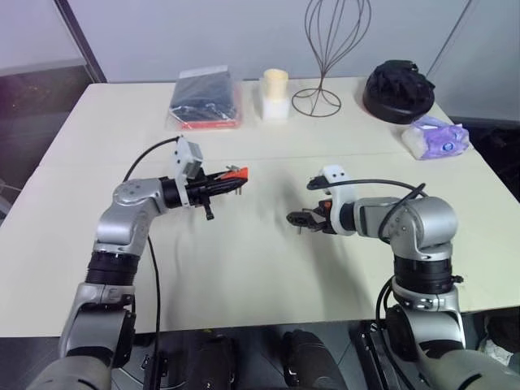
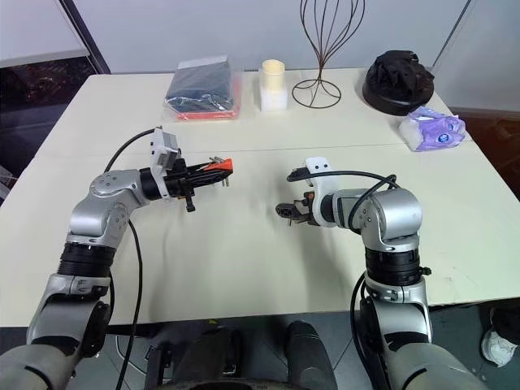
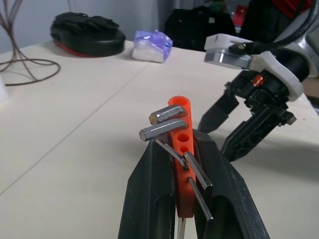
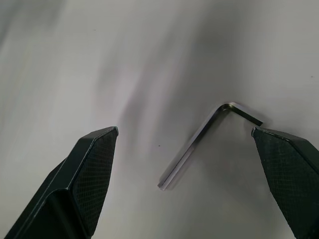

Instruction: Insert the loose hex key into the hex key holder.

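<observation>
Loose hex key (image 4: 202, 144): lies flat on the pale table top (image 1: 268, 268), under the right gripper; thin grey L, short bent end beside one right fingertip (image 4: 286, 167), long leg running into the gap between the two fingers. Nothing touches it that I can see.

Right gripper (image 1: 299, 220): black fingers spread wide, one on each side of the key, holding nothing. It sits low over the table, right of centre, fingertips pointing toward the left arm.

Hex key holder (image 3: 180, 149): orange-red plastic block, clamped between the closed fingers of the left gripper (image 1: 230, 179). Held in the air above the table, left of centre, its free end aimed at the right gripper. Several grey keys stick out of it; two thick ones near the tip, thinner ones lower down. A row of round holes runs along the visible face; some look vacant.

The two grippers face each other across a gap, well apart.

Far side of the table, left to right: a dark flat package in clear wrap (image 1: 205, 99), a cream candle on a white block (image 1: 275, 94), a wire stand with a ring base (image 1: 325, 57), a black hat-like object (image 1: 398, 91). A purple-and-white tissue pack (image 1: 436, 136) lies nearer, at the right edge.
</observation>
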Action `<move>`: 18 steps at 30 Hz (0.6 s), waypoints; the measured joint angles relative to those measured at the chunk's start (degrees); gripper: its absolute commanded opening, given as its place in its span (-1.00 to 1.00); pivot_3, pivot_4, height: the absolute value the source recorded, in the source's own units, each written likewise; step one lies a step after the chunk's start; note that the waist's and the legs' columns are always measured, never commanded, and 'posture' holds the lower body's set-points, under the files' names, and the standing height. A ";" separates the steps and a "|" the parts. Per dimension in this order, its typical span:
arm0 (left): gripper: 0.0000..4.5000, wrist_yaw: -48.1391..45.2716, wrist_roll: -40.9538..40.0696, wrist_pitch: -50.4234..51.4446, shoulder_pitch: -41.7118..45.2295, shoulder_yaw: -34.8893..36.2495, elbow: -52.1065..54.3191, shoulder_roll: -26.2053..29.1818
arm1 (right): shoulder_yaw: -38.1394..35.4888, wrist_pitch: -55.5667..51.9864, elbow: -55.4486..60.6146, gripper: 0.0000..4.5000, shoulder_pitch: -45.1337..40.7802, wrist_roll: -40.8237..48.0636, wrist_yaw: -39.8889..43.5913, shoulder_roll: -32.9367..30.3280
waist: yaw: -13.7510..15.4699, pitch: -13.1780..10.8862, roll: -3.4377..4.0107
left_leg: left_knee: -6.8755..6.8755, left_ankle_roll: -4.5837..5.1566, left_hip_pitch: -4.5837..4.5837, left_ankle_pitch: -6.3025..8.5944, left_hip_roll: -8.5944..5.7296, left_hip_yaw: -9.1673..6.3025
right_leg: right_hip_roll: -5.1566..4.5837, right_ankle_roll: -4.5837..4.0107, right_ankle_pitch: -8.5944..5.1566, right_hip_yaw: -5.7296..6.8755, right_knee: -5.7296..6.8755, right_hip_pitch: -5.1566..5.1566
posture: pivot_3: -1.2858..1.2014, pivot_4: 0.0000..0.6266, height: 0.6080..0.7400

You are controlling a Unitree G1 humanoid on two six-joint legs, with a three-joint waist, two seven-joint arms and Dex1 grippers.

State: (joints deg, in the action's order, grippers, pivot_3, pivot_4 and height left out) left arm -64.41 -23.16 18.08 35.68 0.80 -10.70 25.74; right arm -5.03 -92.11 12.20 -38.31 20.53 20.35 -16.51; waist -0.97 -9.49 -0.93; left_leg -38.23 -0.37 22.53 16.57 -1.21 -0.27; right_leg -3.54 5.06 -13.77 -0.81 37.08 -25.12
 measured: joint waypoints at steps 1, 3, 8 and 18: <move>-1.00 0.24 0.00 -0.05 0.00 0.01 0.05 -0.07 | 0.01 0.00 -0.45 0.98 -0.01 0.04 -0.54 0.74 | 0.00 0.00 0.00 | 0.00 0.00 0.00 0.00 0.00 0.00 | 0.00 0.00 0.00 0.00 0.00 0.00 | 0.03 -0.52 1.00; -1.00 0.65 0.00 -0.15 0.00 0.01 0.04 -0.10 | -0.06 0.00 -1.20 0.98 -0.39 0.06 -1.88 2.46 | -0.01 0.00 0.00 | 0.00 0.00 0.00 0.00 0.00 0.00 | 0.00 0.00 0.00 0.00 0.00 0.00 | 0.03 -0.52 1.00; -1.00 0.99 0.01 -1.10 -0.02 0.03 0.03 -0.12 | 0.08 0.00 -2.03 0.98 -1.20 -0.01 -4.02 4.75 | -0.02 0.00 0.00 | 0.00 0.00 -0.01 0.00 0.00 0.00 | 0.00 0.00 0.00 0.01 0.00 0.00 | 0.03 -0.52 1.00; -1.00 2.76 0.03 -2.21 -0.10 0.18 0.03 -0.07 | 3.00 4.08 -3.59 -0.97 0.51 -3.04 -7.08 4.59 | -0.20 0.07 -0.02 | 0.03 0.00 -0.11 0.00 0.03 0.00 | 0.02 0.00 0.00 0.02 -0.01 0.07 | 0.03 -0.52 1.00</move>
State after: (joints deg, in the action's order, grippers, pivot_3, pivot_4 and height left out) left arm -61.64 -23.13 15.87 35.58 0.98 -10.68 25.67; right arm -2.03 -88.03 8.61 -37.80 17.49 13.27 -11.92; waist -1.17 -9.42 -0.95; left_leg -38.20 -0.37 22.42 16.58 -1.18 -0.28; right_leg -3.52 5.06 -13.77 -0.79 37.08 -25.05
